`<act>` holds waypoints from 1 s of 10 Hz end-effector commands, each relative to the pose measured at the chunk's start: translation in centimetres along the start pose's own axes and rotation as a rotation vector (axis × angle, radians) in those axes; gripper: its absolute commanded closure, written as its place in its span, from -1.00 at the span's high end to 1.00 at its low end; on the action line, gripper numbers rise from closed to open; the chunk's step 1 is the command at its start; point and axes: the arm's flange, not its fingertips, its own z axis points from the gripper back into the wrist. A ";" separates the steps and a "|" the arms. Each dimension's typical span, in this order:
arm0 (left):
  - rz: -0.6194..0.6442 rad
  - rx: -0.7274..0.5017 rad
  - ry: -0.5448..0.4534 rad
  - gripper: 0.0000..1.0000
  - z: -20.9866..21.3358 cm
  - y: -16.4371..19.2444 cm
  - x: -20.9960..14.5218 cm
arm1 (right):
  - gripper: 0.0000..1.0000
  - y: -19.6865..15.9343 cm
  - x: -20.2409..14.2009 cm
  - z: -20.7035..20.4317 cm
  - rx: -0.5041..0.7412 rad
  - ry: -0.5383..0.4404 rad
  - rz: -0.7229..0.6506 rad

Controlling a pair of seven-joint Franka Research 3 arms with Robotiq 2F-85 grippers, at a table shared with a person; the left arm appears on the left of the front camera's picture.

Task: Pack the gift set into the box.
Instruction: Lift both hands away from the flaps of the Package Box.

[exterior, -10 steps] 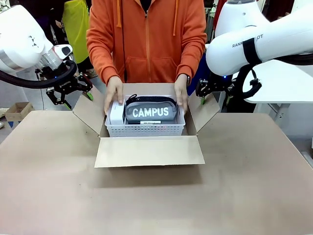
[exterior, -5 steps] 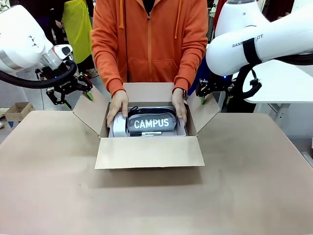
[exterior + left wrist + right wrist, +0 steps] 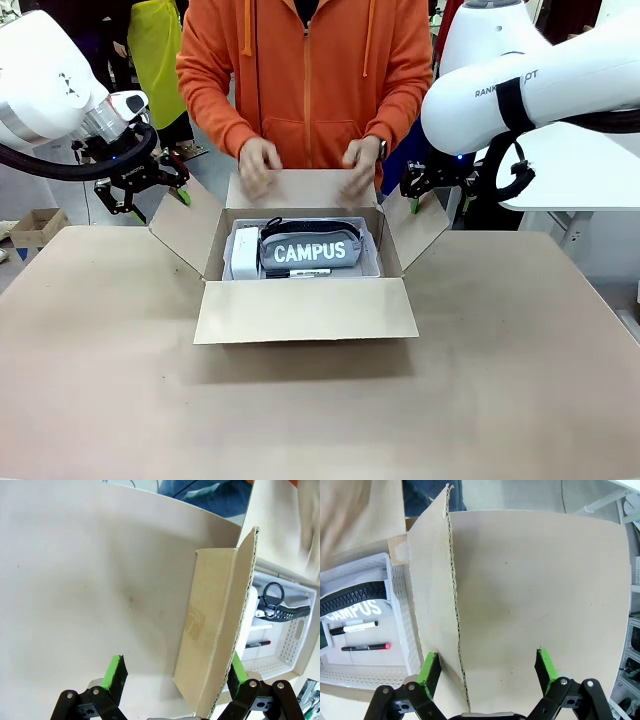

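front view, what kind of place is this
Probably a robotics lab or test cell: a white left arm and right arm flank a shared table, where a person stands over an open cardboard box.

person's hands [image 3: 260,165]: motion-blurred above the box [image 3: 300,310], outlines smeared | pouch [image 3: 308,250]: lower edge partly hidden behind the pen in the front view; cut off by the left edge in the right wrist view | pen [image 3: 300,272]: small but can be made out in the front view | white basket [image 3: 290,645]: left edge covered by a side flap in the left wrist view
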 end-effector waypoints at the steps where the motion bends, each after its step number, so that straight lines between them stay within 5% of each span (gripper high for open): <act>1: 0.008 0.011 -0.011 1.00 0.2 -0.1 -0.2 | 1.00 0.3 0.2 0.1 -0.027 -0.008 -0.022; 2: 0.000 0.000 0.000 1.00 0.0 0.0 0.0 | 1.00 0.0 0.0 0.0 0.000 0.000 0.000; 6: -0.029 -0.888 0.405 1.00 7.9 11.9 -1.3 | 1.00 -15.2 -1.4 5.9 0.883 0.180 -0.086; 8: 0.186 -1.237 0.349 1.00 7.4 18.9 -1.6 | 1.00 -21.8 -4.1 4.0 1.046 0.116 -0.285; 10: 0.393 -1.332 0.318 1.00 5.0 22.8 -2.7 | 1.00 -25.2 -7.6 0.9 1.081 0.079 -0.512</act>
